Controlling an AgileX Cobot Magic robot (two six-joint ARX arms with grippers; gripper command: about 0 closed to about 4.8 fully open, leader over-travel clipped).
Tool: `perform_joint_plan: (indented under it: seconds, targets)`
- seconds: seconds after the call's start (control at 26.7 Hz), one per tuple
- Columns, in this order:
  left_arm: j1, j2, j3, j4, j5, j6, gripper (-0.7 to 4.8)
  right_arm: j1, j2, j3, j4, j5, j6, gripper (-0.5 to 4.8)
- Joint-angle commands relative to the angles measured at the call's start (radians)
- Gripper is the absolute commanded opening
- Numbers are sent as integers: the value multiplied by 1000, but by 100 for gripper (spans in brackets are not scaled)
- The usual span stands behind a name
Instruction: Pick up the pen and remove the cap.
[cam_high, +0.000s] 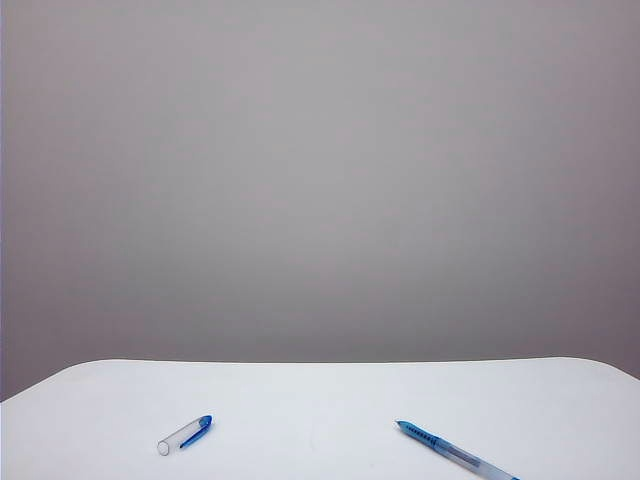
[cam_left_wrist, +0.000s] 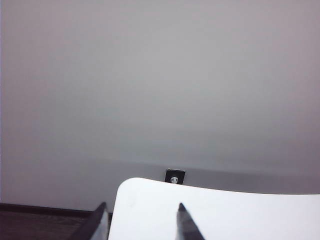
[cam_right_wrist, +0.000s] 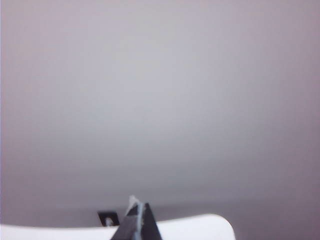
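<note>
With the cap (cam_high: 186, 433) off and lying well apart from the pen (cam_high: 455, 452) by the bench (cam_high: 320, 400) front edge, I park both arms clear: left pincer (cam_left_wrist: 142, 220) released, right pincer (cam_right_wrist: 138, 220) clenched empty.

Your exterior view looks level across the table's (cam_high: 320, 400) near part toward the wall. Both wrist views face its far edge and wall.

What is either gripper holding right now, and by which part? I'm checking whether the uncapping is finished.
Nothing. The pen and the cap lie apart on the table; the left gripper is open and the right gripper shut, both empty.
</note>
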Motion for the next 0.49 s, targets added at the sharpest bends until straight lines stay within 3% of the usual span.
perform_joint_plan:
  seconds: [0.04, 0.11, 0.26, 0.49]
  targets:
    - [0, -139, -134, 7, 30, -138, 174, 0, -72, -30, -1, -4, 64, -5]
    - [0, -214, -190, 4, 28, -183, 174, 0, -111, -53, -5, -5, 83, -5]
    - [-6, -204, -227, -11, 31, -191, 173, 0, -109, -68, -61, -4, 105, -6]
    - [-14, -207, -306, 56, -93, -178, 173, 0, -109, -148, -75, 69, 163, -5]
